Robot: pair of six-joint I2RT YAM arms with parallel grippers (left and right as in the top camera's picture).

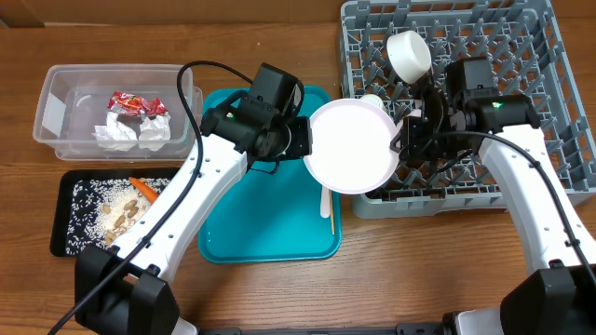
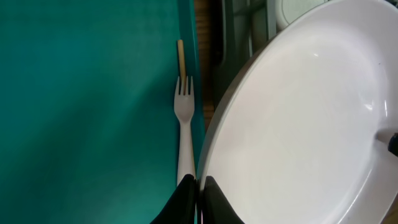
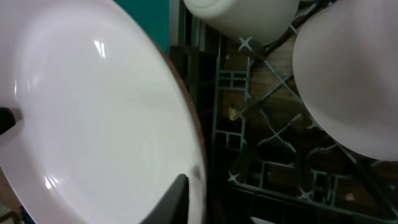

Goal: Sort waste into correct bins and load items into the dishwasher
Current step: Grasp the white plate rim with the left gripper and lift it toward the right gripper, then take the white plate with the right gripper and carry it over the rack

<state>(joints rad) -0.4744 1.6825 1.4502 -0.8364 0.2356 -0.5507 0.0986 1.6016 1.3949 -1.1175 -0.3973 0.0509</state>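
The round pale-pink plate (image 1: 352,144) (image 2: 298,124) (image 3: 93,124) is held roughly flat between the teal tray and the grey dishwasher rack (image 1: 559,140). My left gripper (image 1: 305,140) (image 2: 199,190) is shut on its left rim. The right gripper (image 1: 402,144) (image 3: 193,186) pinches its right rim, one finger on the plate's face and the other hidden behind. A white fork (image 2: 185,124) and a thin wooden stick (image 2: 181,56) lie along the tray's right edge. A bowl (image 1: 410,54) (image 3: 354,81) and a white cup (image 3: 242,15) sit in the rack.
The clear tub (image 1: 56,102) at back left holds napkins (image 1: 130,132) and a red wrapper (image 1: 135,102). The black tray (image 1: 70,214) holds a carrot (image 1: 142,188) and crumbly scraps (image 1: 121,216). The teal tray (image 1: 261,223) lies mid-table.
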